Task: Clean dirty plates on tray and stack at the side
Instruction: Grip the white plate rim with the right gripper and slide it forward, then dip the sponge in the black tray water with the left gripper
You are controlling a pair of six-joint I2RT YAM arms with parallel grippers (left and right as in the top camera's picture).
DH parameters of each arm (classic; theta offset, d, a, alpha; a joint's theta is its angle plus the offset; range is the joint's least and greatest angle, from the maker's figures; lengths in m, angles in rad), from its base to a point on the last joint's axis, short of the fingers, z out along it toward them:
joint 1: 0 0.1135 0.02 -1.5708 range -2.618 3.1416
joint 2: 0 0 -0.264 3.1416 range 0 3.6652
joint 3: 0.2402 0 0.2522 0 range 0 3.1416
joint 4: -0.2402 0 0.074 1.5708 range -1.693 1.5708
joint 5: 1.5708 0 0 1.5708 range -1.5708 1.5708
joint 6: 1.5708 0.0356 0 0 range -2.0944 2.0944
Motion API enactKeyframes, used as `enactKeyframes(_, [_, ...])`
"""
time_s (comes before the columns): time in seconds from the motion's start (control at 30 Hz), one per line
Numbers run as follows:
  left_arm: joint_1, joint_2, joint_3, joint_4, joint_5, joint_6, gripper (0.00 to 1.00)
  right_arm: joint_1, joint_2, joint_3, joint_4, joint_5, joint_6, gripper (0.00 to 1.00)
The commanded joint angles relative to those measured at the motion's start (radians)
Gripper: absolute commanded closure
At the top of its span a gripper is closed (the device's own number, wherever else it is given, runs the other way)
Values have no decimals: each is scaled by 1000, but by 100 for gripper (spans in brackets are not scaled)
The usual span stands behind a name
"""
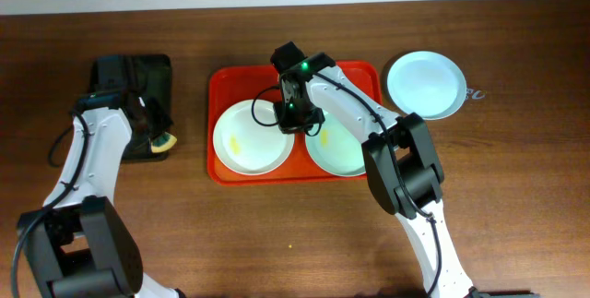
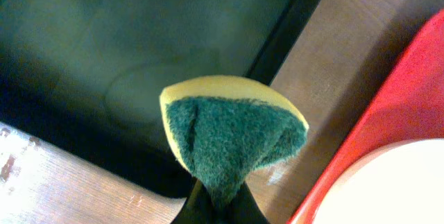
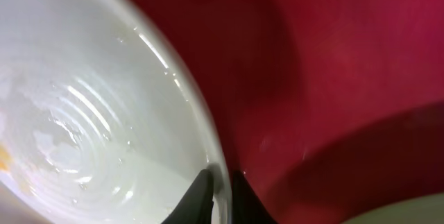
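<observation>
The red-orange tray holds a white plate with a yellowish smear on its left half and a mint-green plate on its right half. A second mint-green plate lies on the table right of the tray. My right gripper is shut on the white plate's right rim; the right wrist view shows the jaws pinching that rim above the tray floor. My left gripper is shut on a yellow-and-green sponge at the black tray's near right corner.
A black rectangular tray stands left of the red tray, with a strip of bare wood between them. The red tray's rim and the white plate show in the left wrist view.
</observation>
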Motion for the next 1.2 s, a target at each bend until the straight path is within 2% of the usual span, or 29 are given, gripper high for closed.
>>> enactKeyframes(0.0, [7, 34, 12, 128, -89, -10, 100, -2, 21, -60, 36, 25, 8, 80])
enactKeyframes(0.03, [7, 50, 12, 148, -122, -10, 100, -2, 21, -60, 34, 25, 8, 64])
enactKeyframes(0.13, [43, 103, 12, 208, -148, -10, 100, -2, 21, -88, 88, 30, 7, 62])
enactKeyframes(0.23, [105, 163, 12, 224, -148, -10, 100, -2, 21, -90, 115, 169, -6, 61])
enactKeyframes(0.37, [121, 335, 12, 308, -148, -9, 100, -2, 21, -109, 124, 168, -15, 60])
enactKeyframes(0.47, [122, 387, 13, 320, -148, -8, 94, -2, 21, -127, 137, 168, -14, 60])
enactKeyframes(0.6, [123, 262, 77, 240, -134, -9, 89, -2, 21, -126, 152, 164, -15, 60])
enactKeyframes(0.67, [123, 164, 77, 209, -52, -9, 92, -2, 16, -66, 137, 164, -67, 59])
enactKeyframes(0.7, [123, 134, 77, 173, -21, -9, 98, -2, 16, -31, 132, 164, -106, 57])
enactKeyframes(0.73, [123, 119, 77, 140, -6, -9, 100, -1, 16, 1, 132, 164, -163, 55])
enactKeyframes(0.8, [123, 111, 77, 5, 15, -9, 100, -2, 18, 25, 178, 164, -261, 54])
enactKeyframes(0.87, [123, 111, 77, -25, 16, -8, 100, 0, 21, 24, 196, 154, -261, 55])
enactKeyframes(0.9, [123, 111, 77, -33, 26, 17, 100, 0, 21, 24, 196, 137, -260, 55])
enactKeyframes(0.93, [123, 111, 77, -33, 52, 53, 100, -1, 21, 24, 193, 117, -259, 61])
enactKeyframes(1.0, [123, 106, 77, -34, 110, 74, 100, -1, 21, 24, 150, 111, -248, 82])
enactKeyframes(1.07, [123, 74, 77, -33, 149, 97, 100, -1, 21, 24, 95, 111, -201, 96])
enactKeyframes(1.17, [117, -29, 77, -34, 150, 97, 100, -1, 21, 24, 32, 110, 2, 96])
